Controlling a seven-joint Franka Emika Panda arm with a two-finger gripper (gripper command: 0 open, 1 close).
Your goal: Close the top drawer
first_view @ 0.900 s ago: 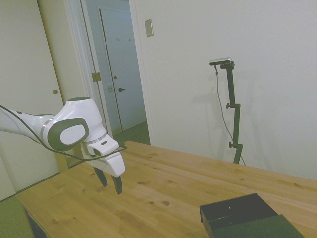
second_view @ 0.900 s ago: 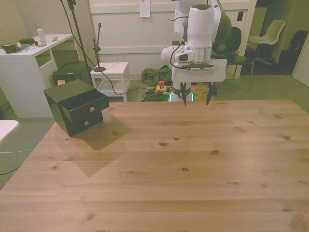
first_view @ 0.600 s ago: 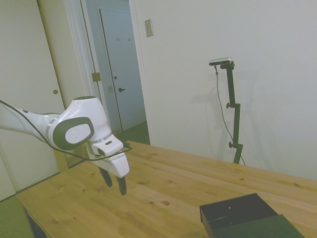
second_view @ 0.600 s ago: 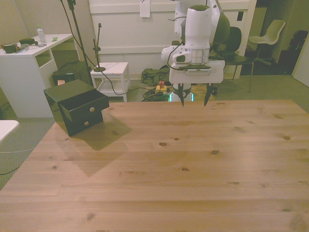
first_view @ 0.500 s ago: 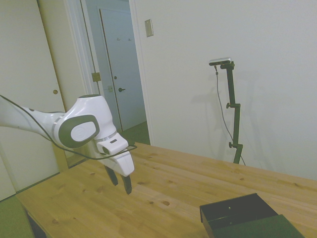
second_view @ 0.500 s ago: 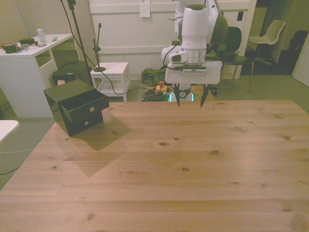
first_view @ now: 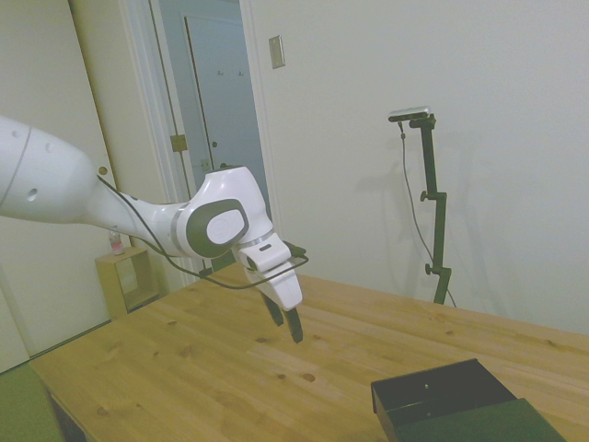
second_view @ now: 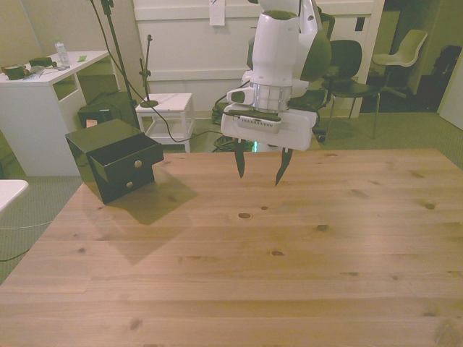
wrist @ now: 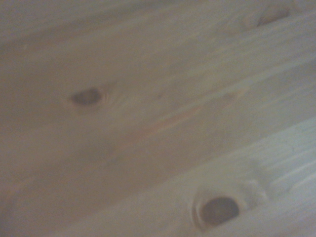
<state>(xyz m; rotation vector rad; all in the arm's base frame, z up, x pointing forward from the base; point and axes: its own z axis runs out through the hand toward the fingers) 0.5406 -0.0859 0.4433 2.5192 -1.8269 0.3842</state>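
Note:
The small dark cabinet (second_view: 101,141) stands at the table's corner on the front view's left. Its top drawer (second_view: 127,165) is pulled out, the flat front and its round knob standing proud of the lower drawer. From the side, the top drawer (first_view: 449,387) shows as an open shallow black tray with a pale speck inside, in front of the cabinet's top panel (first_view: 488,425). My gripper (second_view: 259,168) hangs open above the table's middle, well away from the drawer, with nothing between its fingers; in the side view the gripper (first_view: 286,320) points down. The wrist view shows only blurred wood (wrist: 148,113).
The wooden table (second_view: 289,253) spreads wide between the gripper and the near edge. Off the table stand a white desk (second_view: 32,87), a small white side table (second_view: 166,105) and chairs (second_view: 405,50). A doorway (first_view: 216,138) shows in the side view.
The arm has reached out over the table, the gripper shifting toward the front view's left, nearer the cabinet. The fingers stay open. The drawer has not moved.

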